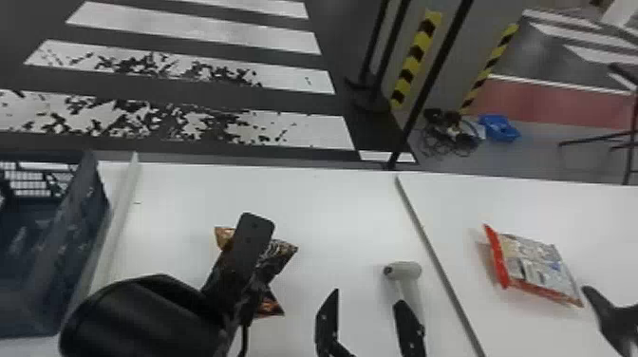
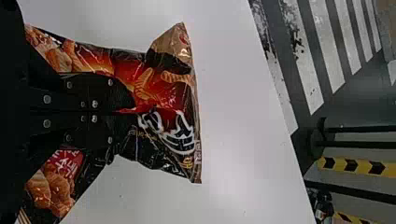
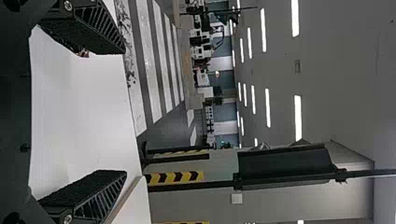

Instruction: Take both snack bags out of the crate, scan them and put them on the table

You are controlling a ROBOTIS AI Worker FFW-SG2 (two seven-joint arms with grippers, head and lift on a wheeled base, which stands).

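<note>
White counter (image 1: 351,204); blue-grey crate (image 1: 71,228) at its nine o'clock side. Left gripper (image 1: 252,230), at seven o'clock in the head view, jaws pinching the black-and-orange snack bag (image 1: 281,254). Right gripper (image 1: 366,308) at four o'clock from that bag, jaws spread. Red-edged snack bag (image 1: 536,266) lying on the counter, three o'clock from the pinched one.

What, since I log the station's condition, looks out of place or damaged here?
White stripes on the floor look worn, broken by ragged dark patches. Beyond the table, a messy tangle of cables lies on the floor. The dark bag and red-edged bag show no spill.
</note>
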